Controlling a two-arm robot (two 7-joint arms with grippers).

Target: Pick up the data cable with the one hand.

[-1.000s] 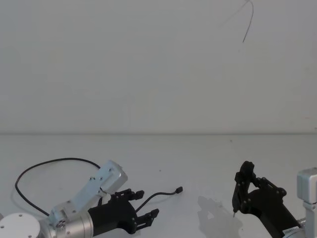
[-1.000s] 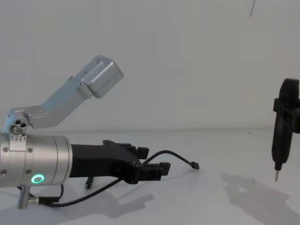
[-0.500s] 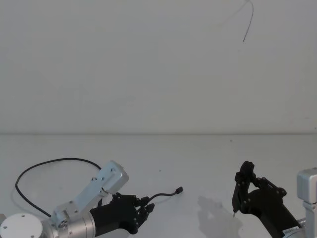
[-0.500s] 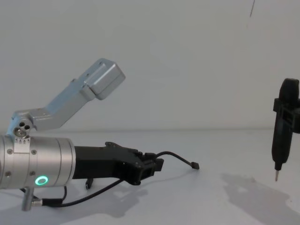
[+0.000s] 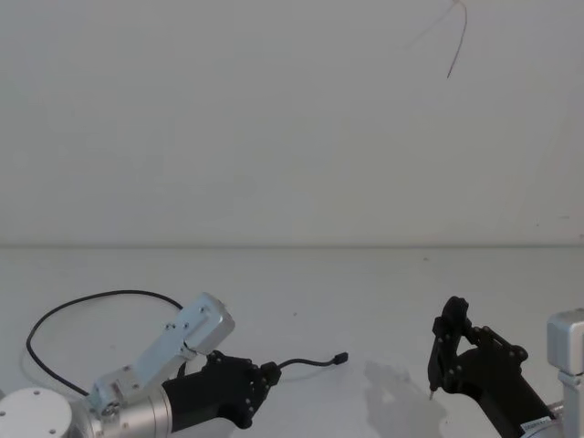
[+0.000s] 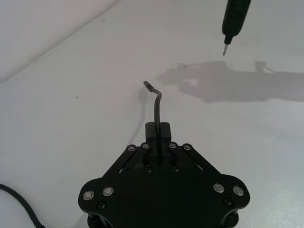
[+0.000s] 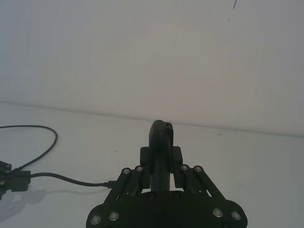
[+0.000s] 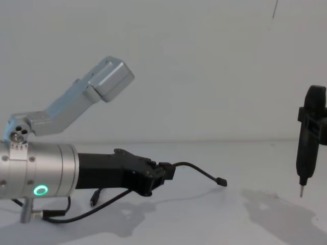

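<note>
Your left gripper (image 8: 166, 171) is pinched shut on the cable (image 5: 91, 297), close to one plug; that short end pokes out past the left gripper, a little above the table (image 5: 383, 292); the rest loops away behind the left gripper; far to its right, your right gripper (image 7: 160, 164) squeezes a black pen (image 8: 305, 148).

One thin black data cable (image 6: 157, 114) and one black metal-tipped pen-like tool (image 8: 305, 148) are counted. Two black plastic claws, the left claw (image 8: 164, 172) and the right claw (image 7: 161, 160), are seen over one white table (image 5: 365, 292).
</note>
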